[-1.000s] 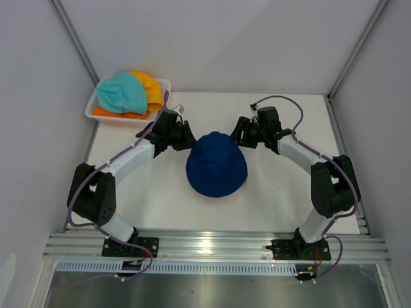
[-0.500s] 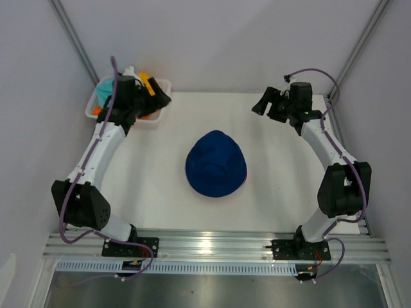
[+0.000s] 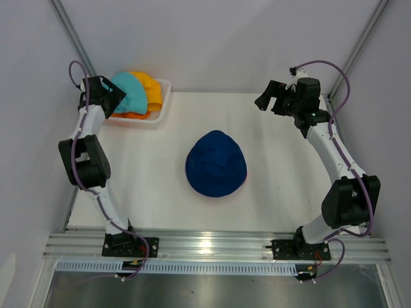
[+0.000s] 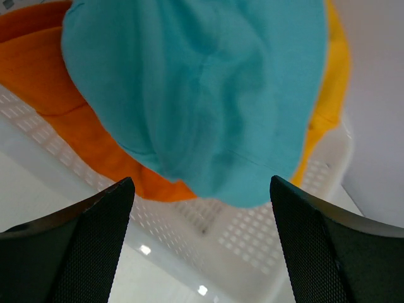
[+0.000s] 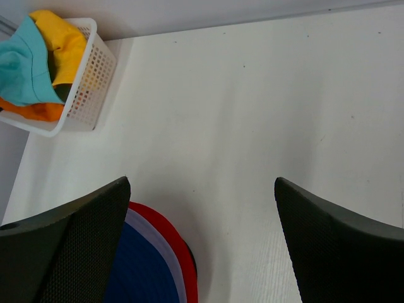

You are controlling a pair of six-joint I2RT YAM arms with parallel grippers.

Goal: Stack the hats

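From where I stand, the left end effector (image 4: 202, 183) hangs over the white basket (image 4: 252, 233) in the far left corner of the counter (image 3: 148, 186). Its fingers are spread wide with nothing in them, and the teal hat (image 4: 196, 95) bulges just below. That hat lies on top of the orange hat (image 4: 76, 126) and against the yellow hat (image 4: 328, 82), which is where I'd expect trouble. A deep pinch could gather orange cloth along with the teal and bring up two hats at once. A finger could also catch the basket's slatted wall and tip or drag the light basket. A shallow pinch on the rounded crown looks likely to slip off such soft fabric, and a floppy brim might snag the basket rim on the way out. The pile sits in the middle of the counter, the dark blue hat (image 3: 215, 163) on top with a lilac brim (image 5: 154, 243) and a red brim (image 5: 173, 246) peeping out beneath. A hat dropped off-centre there could slide off or push the pile askew. The right end effector (image 5: 201, 183) is raised at the far right, opened and empty, well apart from the pile. If both arms head for the middle together, they could crowd each other.
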